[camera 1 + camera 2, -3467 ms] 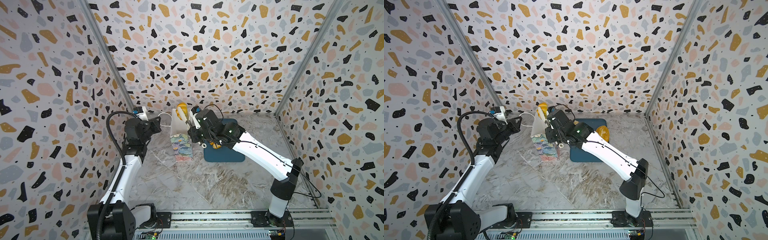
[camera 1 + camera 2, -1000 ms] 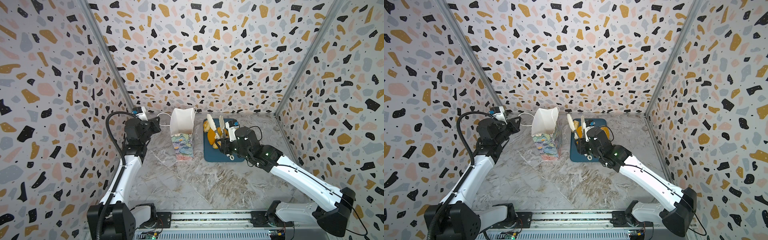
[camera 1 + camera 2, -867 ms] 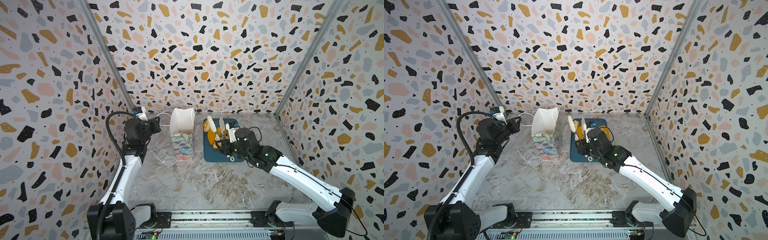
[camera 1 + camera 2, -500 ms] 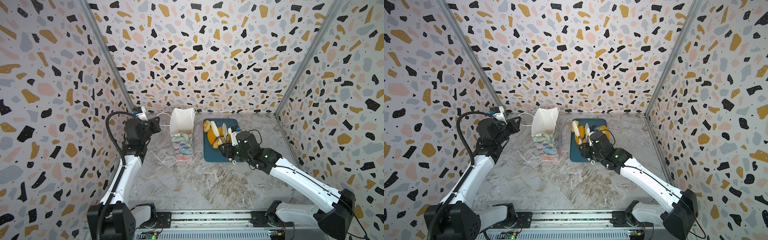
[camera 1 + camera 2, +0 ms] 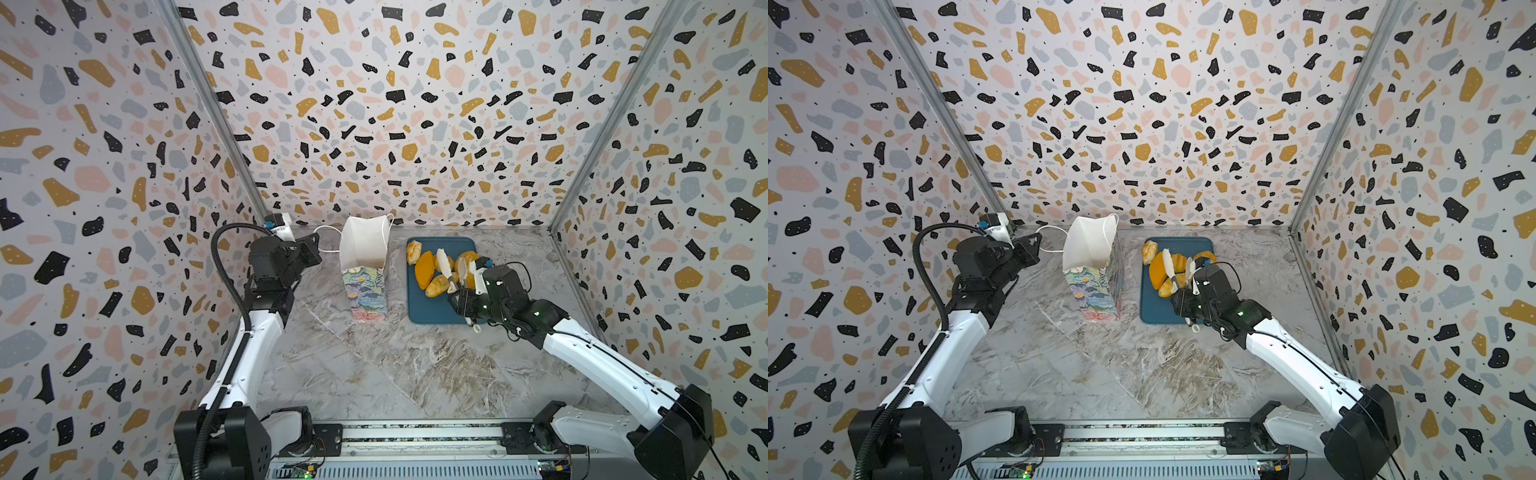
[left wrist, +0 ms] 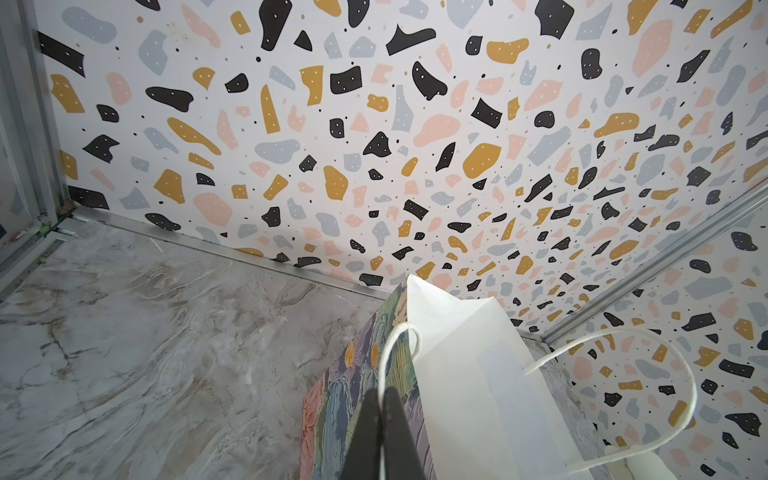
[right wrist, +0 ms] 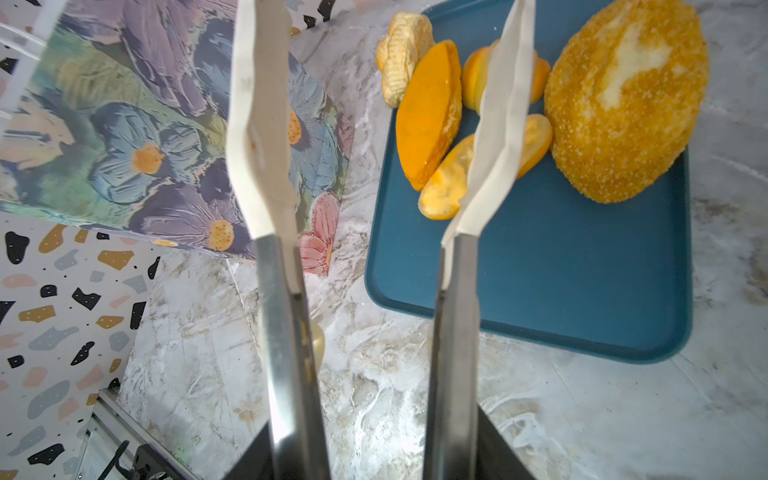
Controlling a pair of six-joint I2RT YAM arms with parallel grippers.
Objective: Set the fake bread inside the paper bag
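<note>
Left fingers (image 6: 395, 424) pressed together, pinching the thin white cord handle (image 6: 384, 355) of the paper bag (image 5: 365, 291); left gripper (image 6: 381, 395) sits just beside the bag's top edge; right fingers (image 7: 259, 124) long, white-tipped, spread apart; right gripper (image 5: 451, 264) is over the fake bread (image 5: 1158, 270) on the bag's opposite side, cannot tell if the tips touch it; bread lies clustered on the dark-blue tray (image 5: 432, 309), just beside the bag, not touching it; smooth orange oval (image 7: 430, 112) and plaited pastry (image 7: 401, 58) nearest the bag, seeded loaf (image 7: 623, 104) farthest; bag upright on the marble table (image 5: 374, 365), mouth open, white lining showing
</note>
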